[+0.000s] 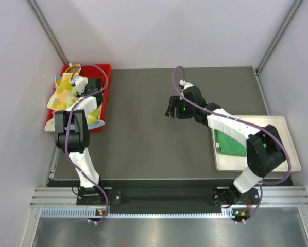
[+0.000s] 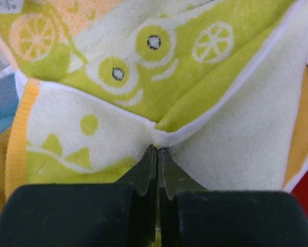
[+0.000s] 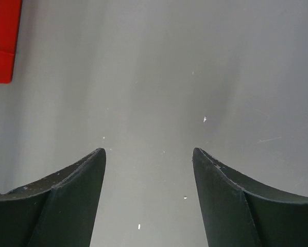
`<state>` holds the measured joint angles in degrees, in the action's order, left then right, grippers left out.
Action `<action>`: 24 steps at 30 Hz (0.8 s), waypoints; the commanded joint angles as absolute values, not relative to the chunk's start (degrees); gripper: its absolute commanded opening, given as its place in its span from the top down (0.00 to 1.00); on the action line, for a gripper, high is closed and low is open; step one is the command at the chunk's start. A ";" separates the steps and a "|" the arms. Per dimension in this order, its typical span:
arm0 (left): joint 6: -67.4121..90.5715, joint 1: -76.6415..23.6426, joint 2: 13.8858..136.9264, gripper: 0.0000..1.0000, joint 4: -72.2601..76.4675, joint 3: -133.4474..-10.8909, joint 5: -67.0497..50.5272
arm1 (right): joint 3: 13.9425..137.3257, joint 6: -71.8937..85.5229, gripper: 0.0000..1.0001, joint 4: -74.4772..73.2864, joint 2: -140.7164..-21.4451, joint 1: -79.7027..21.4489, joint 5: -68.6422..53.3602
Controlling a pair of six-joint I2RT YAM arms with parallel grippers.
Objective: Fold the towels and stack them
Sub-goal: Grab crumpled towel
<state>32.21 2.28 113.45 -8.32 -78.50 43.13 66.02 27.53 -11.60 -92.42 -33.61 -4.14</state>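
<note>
The yellow patterned towel (image 2: 205, 62) lies heaped in the red bin (image 1: 106, 85) at about ten o'clock on the desk (image 1: 143, 149), spilling over the bin's left rim. Your left tool (image 2: 157, 154) is clenched on a pinched ridge of it, just where a white-bound hem folds in. Expect it to handle light, limp and a little clingy: it should droop and open out as you lift. The blue towel (image 2: 0, 100) peeking out at nine o'clock in the left wrist view may drag along with it. A corner gives a truer hold than a mid-cloth pinch; this grip looks close to a hem, though you cannot tell which corner is nearest. The green towel (image 1: 230, 144) lies flat on the white tray (image 1: 290, 159) at four o'clock. Your right tool (image 3: 149, 154) hangs released, jaws wide, over bare desk near the middle, with nothing between them. The bin wall at three o'clock of your grip is the edge to clear. Past it the middle of the desk offers room for spreading, while the enclosure walls (image 1: 20, 103) stand close at nine and three o'clock
</note>
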 commanded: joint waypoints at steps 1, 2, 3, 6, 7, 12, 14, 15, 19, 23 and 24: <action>35.59 2.46 105.05 1.00 -5.01 -74.45 40.71 | 66.36 27.60 0.32 -8.62 -92.72 -34.98 -2.90; 36.20 2.37 104.16 1.00 -5.01 -72.88 40.43 | 66.53 27.51 0.32 -8.53 -92.81 -34.98 -2.73; 37.26 1.76 103.28 1.00 -5.01 -72.08 40.34 | 66.62 27.51 0.32 -8.61 -92.90 -34.98 -2.64; 37.88 0.27 99.50 1.00 -3.95 -69.18 40.34 | 67.06 27.51 0.32 -8.79 -92.99 -34.98 -2.11; 38.14 0.18 97.58 1.00 -3.96 -68.13 40.34 | 67.06 27.51 0.32 -9.05 -92.81 -34.89 -1.94; 39.11 -6.66 92.12 1.00 -4.22 -65.66 41.48 | 67.67 27.07 0.32 -9.75 -92.37 -34.98 -0.53; 39.02 -9.65 89.83 1.00 -4.74 -65.04 44.01 | 68.02 26.98 0.32 -10.10 -92.11 -34.89 -0.26; 39.20 -12.89 88.78 1.00 -5.27 -65.13 44.21 | 68.20 26.98 0.32 -10.37 -92.02 -34.98 -0.26; 39.46 -21.52 87.10 1.00 -7.20 -65.21 42.99 | 69.17 26.37 0.32 -12.83 -90.88 -34.37 3.42; 38.33 -34.49 87.53 1.00 -9.57 -66.35 40.43 | 69.00 26.37 0.32 -14.59 -89.56 -31.21 3.52; 38.49 -36.89 88.58 1.00 -11.06 -68.18 41.82 | 68.82 26.28 0.32 -15.11 -88.95 -29.29 3.25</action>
